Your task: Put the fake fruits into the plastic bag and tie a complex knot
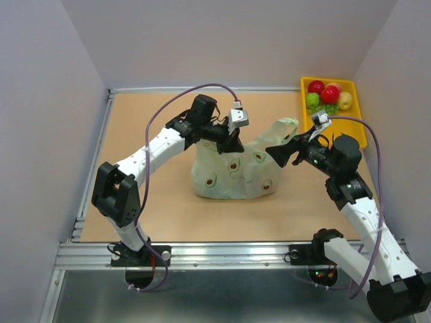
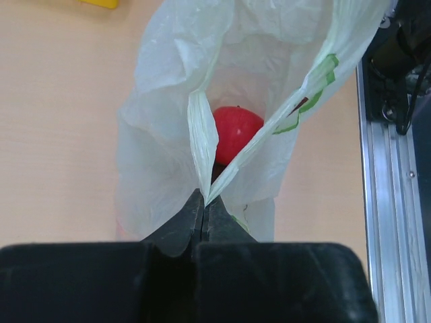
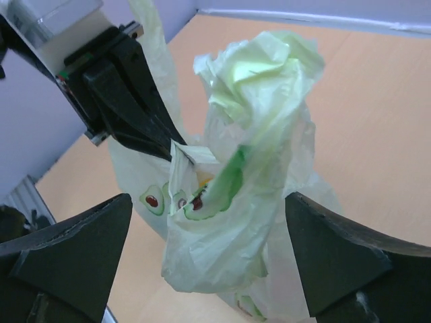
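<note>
The plastic bag point(image 1: 232, 173), pale green with avocado prints, stands mid-table. My left gripper point(image 1: 235, 144) is shut on a fold of its rim point(image 2: 204, 195), holding the mouth up. Looking down into the bag point(image 2: 168, 101), I see one red fruit point(image 2: 236, 131) inside. My right gripper point(image 1: 277, 154) stands wide open point(image 3: 209, 202) just right of the bag, with the crumpled handle point(image 3: 259, 81) hanging loose between its fingers, touching neither. The other fake fruits lie in the yellow tray: two red point(image 1: 316, 87) point(image 1: 330, 94), a yellow one point(image 1: 345, 101), a green one point(image 1: 312, 100) and grapes point(image 1: 328, 108).
The yellow tray point(image 1: 357, 128) sits at the back right corner, close behind my right arm. An aluminium rail point(image 1: 222, 254) runs along the near table edge. White walls close in the left, back and right sides.
</note>
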You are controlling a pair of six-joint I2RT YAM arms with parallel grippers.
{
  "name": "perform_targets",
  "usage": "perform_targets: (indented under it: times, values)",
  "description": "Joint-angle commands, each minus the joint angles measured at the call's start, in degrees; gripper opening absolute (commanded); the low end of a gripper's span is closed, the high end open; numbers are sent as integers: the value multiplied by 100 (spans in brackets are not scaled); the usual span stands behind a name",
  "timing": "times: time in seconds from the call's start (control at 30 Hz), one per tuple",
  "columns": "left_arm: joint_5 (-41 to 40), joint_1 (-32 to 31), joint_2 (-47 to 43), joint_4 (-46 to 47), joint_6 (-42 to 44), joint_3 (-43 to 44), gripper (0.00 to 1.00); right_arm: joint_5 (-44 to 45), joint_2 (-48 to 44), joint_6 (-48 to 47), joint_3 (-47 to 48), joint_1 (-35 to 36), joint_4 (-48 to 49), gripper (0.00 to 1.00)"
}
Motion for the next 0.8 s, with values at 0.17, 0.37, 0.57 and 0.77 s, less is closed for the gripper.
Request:
perform_targets:
  times: [0.17, 0.37, 0.57, 0.77]
  values:
    - [-259, -334, -212, 716, -605, -117, 0, 1668, 758, 1734, 547, -3, -942, 100]
    - [-155, -369, -194, 778, -561, -205, 0, 1921, 1003, 1595, 582, 41, -705, 100]
    - [-181, -282, -229, 708, -403, -522, 0, 1579, 864, 1137, 371, 32, -205, 94]
    - [-216, -62, -317, 453, -148, -829, 0, 1982, 600, 618, 485, 41, -142, 13]
